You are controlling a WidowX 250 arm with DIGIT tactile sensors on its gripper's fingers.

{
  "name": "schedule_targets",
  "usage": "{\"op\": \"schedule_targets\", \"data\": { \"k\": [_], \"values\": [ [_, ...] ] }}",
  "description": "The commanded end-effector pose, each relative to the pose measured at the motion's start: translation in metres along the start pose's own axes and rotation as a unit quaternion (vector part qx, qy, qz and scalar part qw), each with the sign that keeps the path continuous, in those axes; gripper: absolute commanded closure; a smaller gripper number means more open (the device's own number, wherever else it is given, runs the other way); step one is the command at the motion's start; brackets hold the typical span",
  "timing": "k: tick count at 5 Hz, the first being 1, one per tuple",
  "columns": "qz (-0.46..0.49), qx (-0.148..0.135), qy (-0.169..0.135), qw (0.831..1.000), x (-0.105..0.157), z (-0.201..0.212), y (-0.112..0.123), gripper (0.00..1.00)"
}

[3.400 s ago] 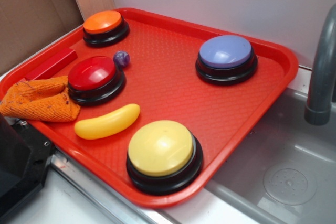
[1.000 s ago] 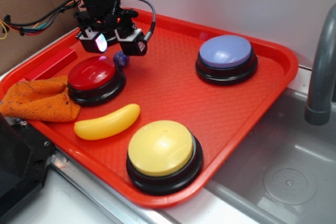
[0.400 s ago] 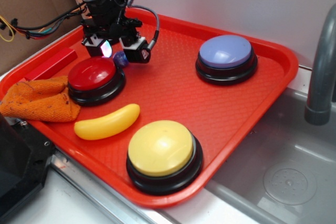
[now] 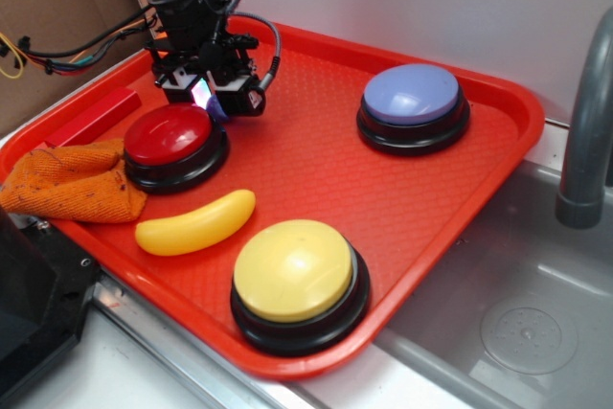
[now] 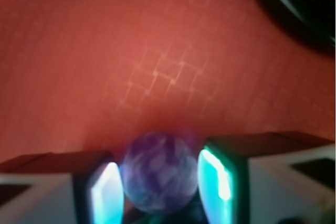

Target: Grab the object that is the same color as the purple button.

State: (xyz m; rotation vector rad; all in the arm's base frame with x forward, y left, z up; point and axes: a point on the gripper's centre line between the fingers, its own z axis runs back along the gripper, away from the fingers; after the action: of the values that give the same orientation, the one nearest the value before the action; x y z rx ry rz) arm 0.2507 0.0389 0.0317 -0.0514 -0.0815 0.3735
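Observation:
The object, a tiny marbled purple ball (image 5: 159,174), lies on the red tray between my two lit fingertips, and both pads touch its sides. In the exterior view my gripper (image 4: 218,98) is down at the tray's back left, just behind the red button (image 4: 170,134), and only a sliver of the ball (image 4: 219,110) shows between the fingers. The gripper (image 5: 160,187) is shut on the ball. The purple button (image 4: 412,95), a lavender dome on a black base, stands apart at the tray's back right.
On the red tray (image 4: 498,155) sit a yellow button (image 4: 293,270) at the front, a yellow toy banana (image 4: 195,223), an orange cloth (image 4: 72,182) and a red block (image 4: 96,114) at the left. A steel sink (image 4: 517,313) and grey faucet (image 4: 584,122) lie right.
The arm came into view, lowered over the ball, and its fingers closed in from either side until they touch it. Nothing else on the tray moved.

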Motion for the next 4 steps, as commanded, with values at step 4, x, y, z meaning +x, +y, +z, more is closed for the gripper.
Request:
{"op": "schedule_targets", "data": {
  "k": [4],
  "values": [
    [-0.048, -0.07, -0.067, 0.994, -0.011, 0.173, -0.046, 1.0]
  ]
}}
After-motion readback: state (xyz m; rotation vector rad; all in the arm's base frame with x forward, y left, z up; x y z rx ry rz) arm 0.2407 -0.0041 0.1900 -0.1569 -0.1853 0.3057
